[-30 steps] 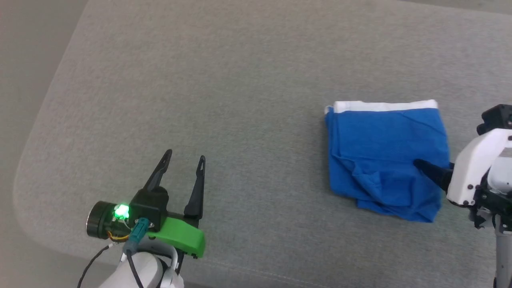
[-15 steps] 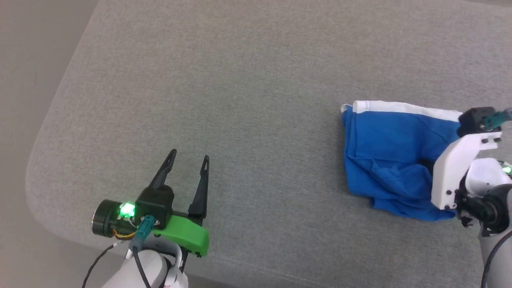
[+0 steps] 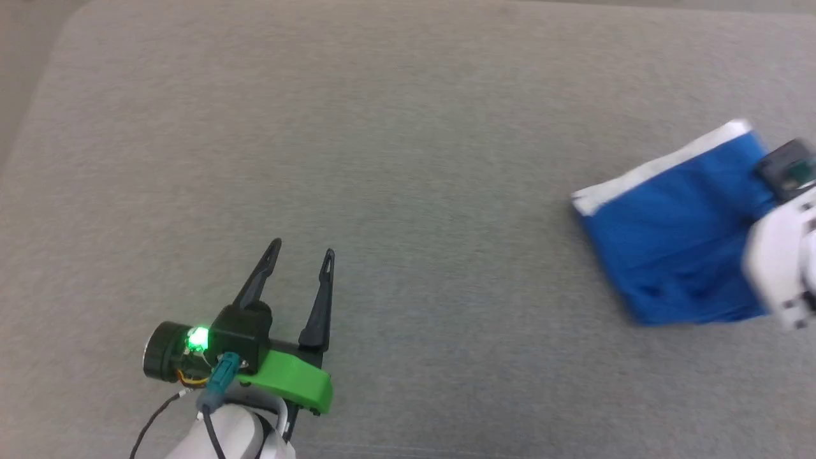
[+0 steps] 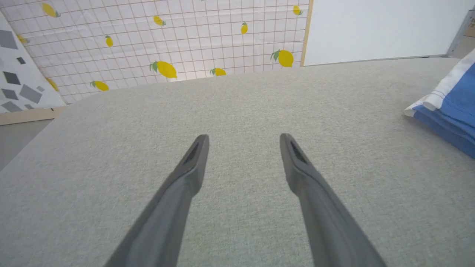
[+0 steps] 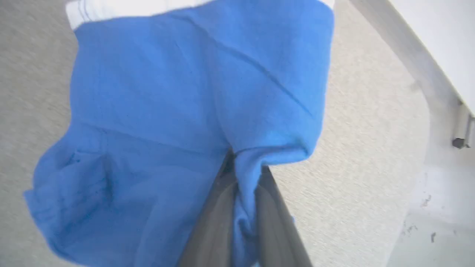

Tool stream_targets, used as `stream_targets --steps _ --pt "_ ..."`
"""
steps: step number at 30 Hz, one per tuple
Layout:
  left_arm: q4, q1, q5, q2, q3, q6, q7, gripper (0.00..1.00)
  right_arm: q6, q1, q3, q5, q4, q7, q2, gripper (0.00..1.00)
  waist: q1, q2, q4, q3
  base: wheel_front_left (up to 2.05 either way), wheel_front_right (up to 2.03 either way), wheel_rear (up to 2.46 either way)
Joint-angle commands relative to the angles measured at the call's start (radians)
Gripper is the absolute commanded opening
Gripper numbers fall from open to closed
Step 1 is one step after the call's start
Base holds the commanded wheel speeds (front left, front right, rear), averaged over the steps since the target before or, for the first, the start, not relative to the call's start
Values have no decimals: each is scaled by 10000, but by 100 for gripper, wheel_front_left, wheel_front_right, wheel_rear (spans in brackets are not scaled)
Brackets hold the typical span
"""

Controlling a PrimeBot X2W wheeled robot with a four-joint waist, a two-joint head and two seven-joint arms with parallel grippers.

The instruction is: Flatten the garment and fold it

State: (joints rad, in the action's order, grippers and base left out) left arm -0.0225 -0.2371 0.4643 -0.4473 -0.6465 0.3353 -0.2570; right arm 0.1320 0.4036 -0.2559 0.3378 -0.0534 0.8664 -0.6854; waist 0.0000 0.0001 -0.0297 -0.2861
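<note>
Head view: high, looking steeply down on the grey fabric surface [image 3: 408, 127]. Left wrist view: low, skimming it toward a lemon-print wall [image 4: 167, 37]. Right wrist view: close on the blue shorts [image 5: 167, 92], shared by all three.

folded blue shorts [image 3: 676, 255], white band, pinched

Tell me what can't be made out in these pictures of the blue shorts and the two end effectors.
Head view: the garment is blurred, its right side hidden behind the white wrist housing.
Left wrist view: the garment is cut off by the right edge.
Right wrist view: the right end effector has its fingertips buried in a blue fold.
</note>
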Motion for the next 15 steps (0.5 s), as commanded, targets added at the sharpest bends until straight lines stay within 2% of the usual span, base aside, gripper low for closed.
stream_targets --steps 1,7,12,15 --pt "-109 -88 -101 -89 42 -16 -43 100 -13 238 -23 129 -24 -207 -495 0 0 -1 1025 -528 0 0 0" --pt "-560 -556 -430 -281 7 -77 9 100 -13 427 678 413 758 -1156 -1829 0 0 -1 1638 -1633 0 0 0" --pt "-845 -960 -661 -316 -42 -74 122 100 -13 255 1832 321 2074 -2036 -2068 0 0 -1 1726 -2482 0 0 0" --pt "-940 -1137 -764 -331 -161 -166 205 100 -13 -181 2208 -107 2988 -2696 -2466 0 0 -1 1595 -2859 0 0 0"
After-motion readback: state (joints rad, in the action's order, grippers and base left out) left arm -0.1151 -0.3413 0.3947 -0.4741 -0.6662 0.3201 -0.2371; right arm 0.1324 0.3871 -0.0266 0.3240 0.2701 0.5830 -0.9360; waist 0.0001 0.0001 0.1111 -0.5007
